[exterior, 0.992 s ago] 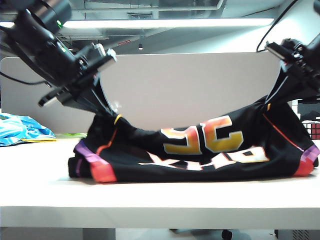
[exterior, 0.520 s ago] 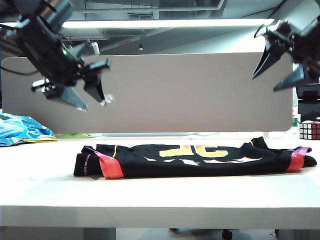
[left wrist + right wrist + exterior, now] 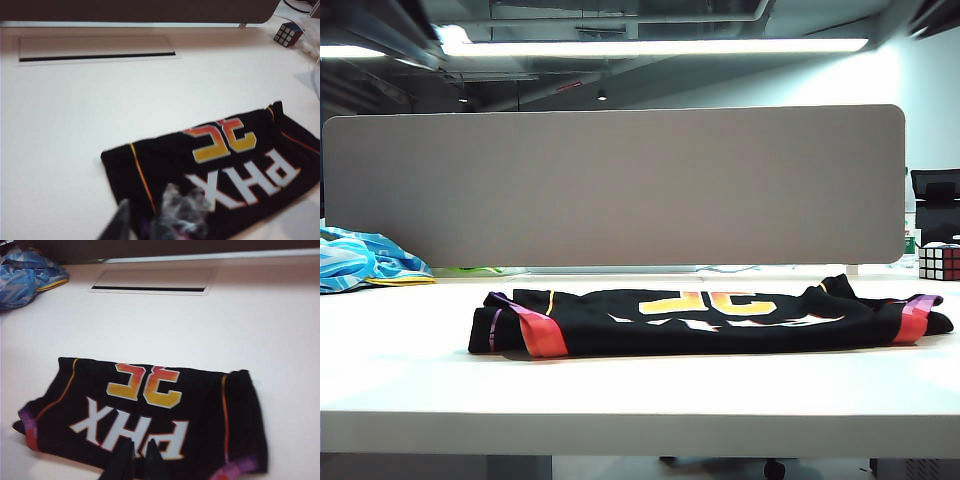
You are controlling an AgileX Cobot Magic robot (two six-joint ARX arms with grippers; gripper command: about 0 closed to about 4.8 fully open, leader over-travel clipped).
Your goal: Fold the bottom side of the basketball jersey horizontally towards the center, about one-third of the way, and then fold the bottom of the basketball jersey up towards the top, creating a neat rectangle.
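The basketball jersey (image 3: 700,320) lies folded flat in a long black rectangle on the white table (image 3: 620,400), number and white lettering facing up. Parts of both arms show at the top corners of the exterior view. In the left wrist view my left gripper (image 3: 150,225) hangs high above the jersey (image 3: 220,165) near its piped end, its blurred fingers apart and holding nothing. In the right wrist view my right gripper (image 3: 138,457) hovers above the lettering side of the jersey (image 3: 145,410), its two dark fingertips almost together with nothing between them.
A blue-and-white cloth (image 3: 365,258) lies at the back left of the table. A Rubik's cube (image 3: 939,262) stands at the back right. A grey partition (image 3: 620,185) runs along the far edge, with a cable slot (image 3: 97,50) in front of it.
Both grippers let go of the lifted jersey edge, opened, rose to the top edge of the exterior view. The jersey dropped flat into a folded strip. The jaws have since narrowed.
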